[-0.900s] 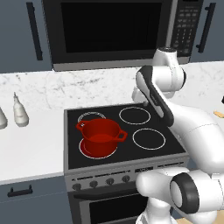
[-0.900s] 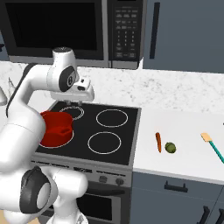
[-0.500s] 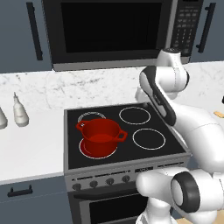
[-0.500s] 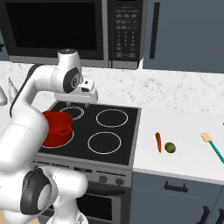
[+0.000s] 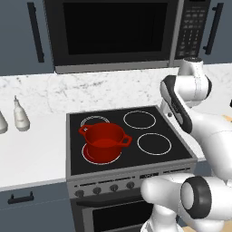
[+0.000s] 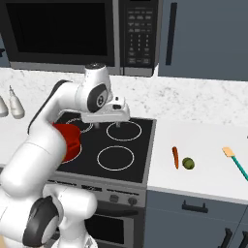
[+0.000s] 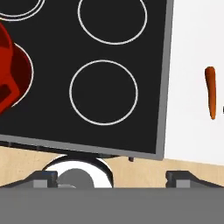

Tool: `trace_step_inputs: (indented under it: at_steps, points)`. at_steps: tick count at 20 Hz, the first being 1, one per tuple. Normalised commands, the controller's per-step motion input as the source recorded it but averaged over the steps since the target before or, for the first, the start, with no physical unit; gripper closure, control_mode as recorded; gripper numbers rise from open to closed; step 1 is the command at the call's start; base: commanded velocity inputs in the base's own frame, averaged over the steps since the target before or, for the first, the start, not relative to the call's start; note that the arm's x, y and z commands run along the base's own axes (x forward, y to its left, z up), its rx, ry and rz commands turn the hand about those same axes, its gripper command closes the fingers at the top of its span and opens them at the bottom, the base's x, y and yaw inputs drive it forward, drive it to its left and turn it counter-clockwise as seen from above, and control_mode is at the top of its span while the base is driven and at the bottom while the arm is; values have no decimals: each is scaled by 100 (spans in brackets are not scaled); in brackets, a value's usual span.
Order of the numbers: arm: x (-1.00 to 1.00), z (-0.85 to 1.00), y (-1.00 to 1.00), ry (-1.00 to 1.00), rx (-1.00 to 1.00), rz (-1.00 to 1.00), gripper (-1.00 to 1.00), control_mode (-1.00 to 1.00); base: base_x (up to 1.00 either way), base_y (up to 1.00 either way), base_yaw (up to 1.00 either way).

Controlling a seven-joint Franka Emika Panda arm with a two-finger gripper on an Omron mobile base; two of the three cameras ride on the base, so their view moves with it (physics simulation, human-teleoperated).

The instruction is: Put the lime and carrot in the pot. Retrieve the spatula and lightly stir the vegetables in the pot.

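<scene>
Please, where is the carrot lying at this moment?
In the right base view the carrot lies on the white counter, to the right of the stove. The lime sits close beside it on its right, apart from it.

I see a black stove (image 5: 131, 149) with four white burner rings and a row of knobs (image 5: 105, 188) along its front. Above it hangs a dark microwave (image 5: 118, 34). Two pale bottles (image 5: 20, 115) stand on the white tabletop (image 5: 31, 156) left of the stove, against the marble backsplash (image 6: 193, 99).
</scene>
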Motion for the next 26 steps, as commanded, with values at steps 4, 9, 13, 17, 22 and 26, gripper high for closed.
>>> trace_step_inputs:
  at_steps: [4,9,13,17,22,26]
  points:
    - [-3,-71,-100,2,-9,0,-100,-100,0,0,0]
    - [12,-67,-100,9,0,-2,-100,-100,0,0,0]
    - [27,-52,-100,12,1,-3,-100,-100,0,0,0]
    - [23,-28,-90,17,6,-1,-100,-100,0,0,0]
    - [27,-12,-78,13,11,0,-100,-100,0,0,0]
    - [52,-16,-86,3,5,0,-100,-100,0,0,0]
